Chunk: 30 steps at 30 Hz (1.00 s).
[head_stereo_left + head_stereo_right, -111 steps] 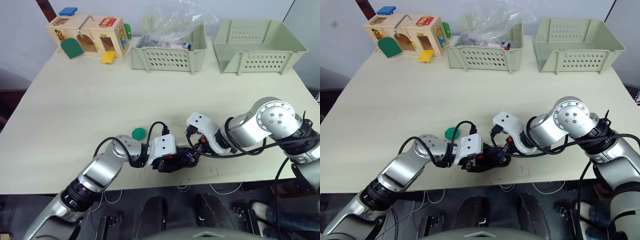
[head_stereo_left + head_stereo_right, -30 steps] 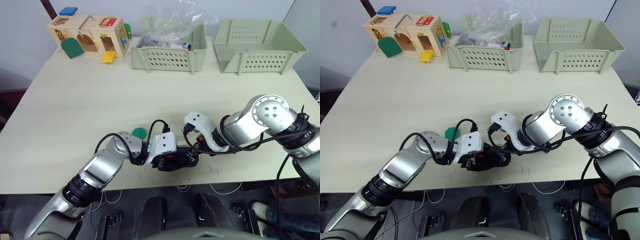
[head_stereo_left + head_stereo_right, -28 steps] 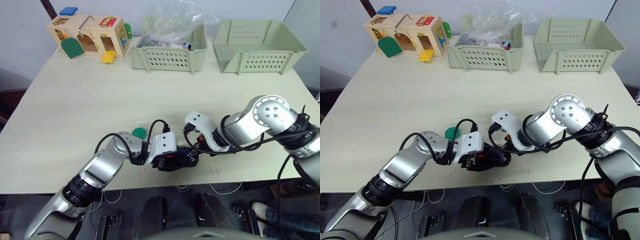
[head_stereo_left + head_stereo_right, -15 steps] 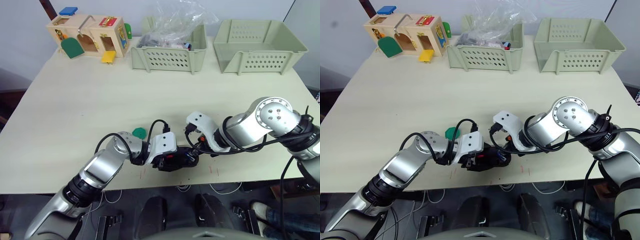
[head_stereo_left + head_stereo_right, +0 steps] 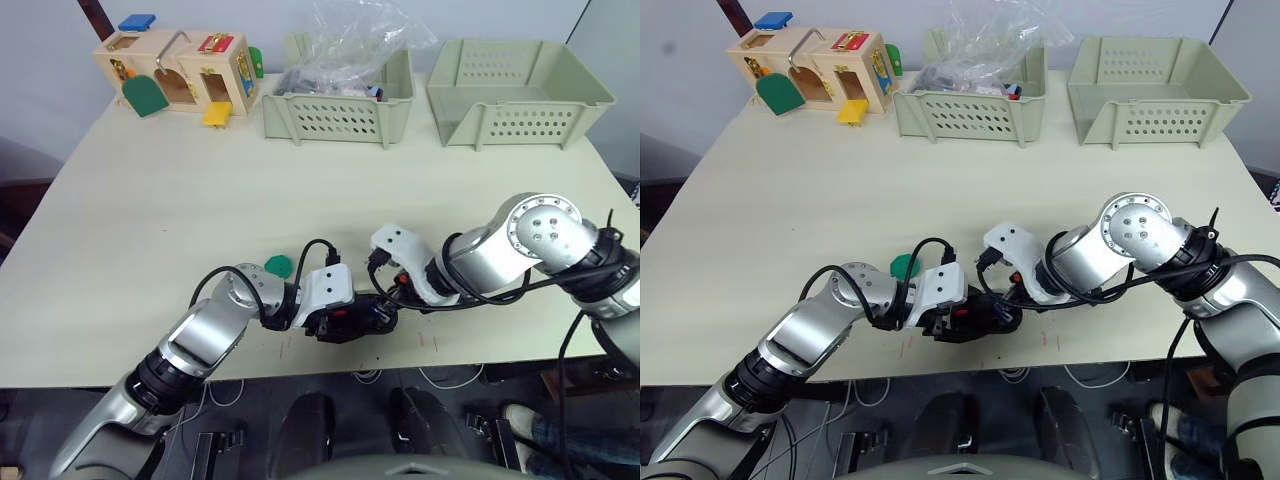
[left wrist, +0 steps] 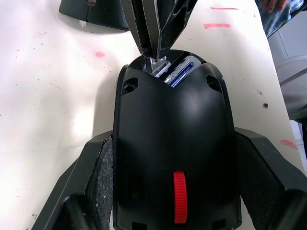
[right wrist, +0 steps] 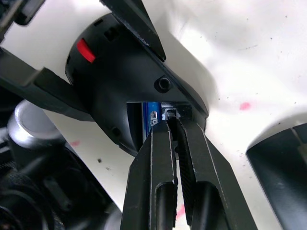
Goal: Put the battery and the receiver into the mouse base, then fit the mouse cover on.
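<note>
Near the table's front edge, mouse base clamped between left gripper fingers, battery seated inside, right gripper pinched on receiver at the compartment.

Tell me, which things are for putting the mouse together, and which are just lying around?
For the job:
mouse base, held by the left end effector
battery, in the base
receiver, pinched by the right end effector
mouse cover, on the table nearby

Just lying about:
green disc
wooden latch box
plastic bag in a basket
empty basket
</note>
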### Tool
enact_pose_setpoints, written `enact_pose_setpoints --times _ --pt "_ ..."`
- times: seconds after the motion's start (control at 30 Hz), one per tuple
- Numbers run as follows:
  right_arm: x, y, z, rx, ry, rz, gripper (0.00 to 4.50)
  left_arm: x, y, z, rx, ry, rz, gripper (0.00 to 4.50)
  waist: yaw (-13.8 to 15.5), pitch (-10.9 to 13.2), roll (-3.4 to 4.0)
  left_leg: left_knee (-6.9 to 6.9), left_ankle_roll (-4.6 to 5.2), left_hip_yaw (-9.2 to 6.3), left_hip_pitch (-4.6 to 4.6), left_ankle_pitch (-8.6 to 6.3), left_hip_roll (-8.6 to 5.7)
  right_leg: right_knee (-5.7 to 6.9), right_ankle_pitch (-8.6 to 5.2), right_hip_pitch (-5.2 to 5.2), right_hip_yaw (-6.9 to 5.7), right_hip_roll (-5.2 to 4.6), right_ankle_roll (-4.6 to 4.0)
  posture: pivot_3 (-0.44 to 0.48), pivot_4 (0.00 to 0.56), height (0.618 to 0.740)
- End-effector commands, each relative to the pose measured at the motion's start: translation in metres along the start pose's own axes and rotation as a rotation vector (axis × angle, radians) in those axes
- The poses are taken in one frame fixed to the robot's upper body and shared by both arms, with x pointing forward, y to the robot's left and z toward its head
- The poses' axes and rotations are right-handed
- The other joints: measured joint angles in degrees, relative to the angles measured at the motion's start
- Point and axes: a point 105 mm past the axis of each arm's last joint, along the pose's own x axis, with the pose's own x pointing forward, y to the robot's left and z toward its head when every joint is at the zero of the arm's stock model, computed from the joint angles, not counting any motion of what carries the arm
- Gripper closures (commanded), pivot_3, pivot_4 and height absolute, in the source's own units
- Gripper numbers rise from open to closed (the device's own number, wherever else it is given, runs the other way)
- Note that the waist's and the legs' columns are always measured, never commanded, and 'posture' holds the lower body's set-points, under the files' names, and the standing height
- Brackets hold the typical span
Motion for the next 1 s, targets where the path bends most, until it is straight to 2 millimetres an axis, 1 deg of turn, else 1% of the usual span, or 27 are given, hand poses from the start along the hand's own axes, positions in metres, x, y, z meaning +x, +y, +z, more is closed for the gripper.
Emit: enact_pose_setpoints --times 0.03,0.17,0.4,0.6,0.73,0.8,0.83,0.87,0.9,0.93,1.0 --pt "-0.001 -0.002 -0.002 -0.037 0.019 -0.011 4.50 0.000 0.002 -0.014 -0.048 0.056 0.025 1.63 0.01 0.00 0.00 0.00 0.00 0.00 0.00 0.00 0.00 0.00 0.00 0.00 0.00 0.00 0.00 0.000 0.150 0.740" --pt "-0.001 -0.002 -0.001 -0.066 0.025 -0.015 4.50 0.000 0.002 -0.014 -0.048 0.056 0.025 1.63 0.00 0.00 0.00 0.00 0.00 0.00 -0.01 0.00 -0.01 0.00 0.00 0.00 0.00 0.00 0.00 0.000 0.150 0.740" --pt "0.003 0.009 -0.006 -0.045 0.033 0.060 4.50 0.001 0.002 -0.014 -0.048 0.054 0.026 1.63 0.00 0.00 0.00 0.00 0.00 0.00 0.00 0.00 -0.01 0.00 0.00 0.00 0.00 -0.01 0.01 0.000 0.150 0.740" --pt "0.008 0.010 -0.008 -0.061 0.043 0.047 4.50 0.001 0.002 -0.015 -0.050 0.056 0.026 1.63 0.00 0.00 0.00 0.00 0.00 0.00 0.00 0.00 -0.01 0.00 0.01 0.00 0.00 -0.01 0.02 0.000 0.150 0.740" --pt "0.014 0.010 -0.013 -0.063 0.073 0.049 4.50 0.002 0.002 -0.016 -0.049 0.058 0.026 1.63 0.00 -0.02 -0.01 0.00 0.00 0.00 0.03 0.00 -0.01 0.00 0.01 0.02 0.00 0.00 0.02 0.000 0.150 0.740" --pt "0.014 0.013 -0.014 -0.064 0.078 0.073 3.80 0.002 0.002 -0.016 -0.050 0.058 0.025 1.63 -0.01 -0.02 0.00 0.00 0.00 0.00 0.04 0.00 -0.01 0.00 0.01 0.03 0.00 0.00 0.01 0.000 0.150 0.740" --pt "0.015 0.012 -0.013 -0.062 0.076 0.073 3.61 0.002 0.002 -0.016 -0.051 0.058 0.026 1.63 -0.01 -0.02 0.00 0.00 0.00 -0.01 0.03 0.00 -0.01 0.00 0.01 0.03 -0.01 0.00 0.01 0.000 0.150 0.740" --pt "0.015 0.012 -0.013 -0.062 0.074 0.071 3.22 0.002 0.002 -0.016 -0.051 0.057 0.026 1.63 0.00 -0.03 -0.01 0.00 0.00 0.00 0.05 0.00 -0.01 0.00 0.01 0.04 0.00 0.00 0.01 0.000 0.150 0.740" --pt "0.014 0.012 -0.012 -0.070 0.067 0.069 2.70 0.002 0.002 -0.016 -0.051 0.058 0.026 1.63 -0.01 -0.03 -0.02 0.00 0.00 -0.01 0.05 0.00 -0.01 0.00 0.00 0.05 -0.01 0.00 0.01 0.000 0.150 0.740" --pt "0.010 0.010 -0.008 -0.070 0.047 0.060 2.22 0.002 0.002 -0.016 -0.052 0.058 0.027 1.63 -0.01 -0.03 -0.02 0.00 0.00 -0.02 0.07 0.00 -0.01 0.00 0.00 0.07 -0.02 0.00 0.00 0.000 0.150 0.740" --pt "-0.003 0.006 -0.005 -0.069 0.017 0.058 1.55 0.002 0.002 -0.016 -0.053 0.058 0.027 1.63 0.01 0.01 0.02 0.00 0.00 -0.03 0.04 0.00 -0.01 0.00 -0.01 0.06 -0.03 0.00 -0.01 0.000 0.150 0.740"
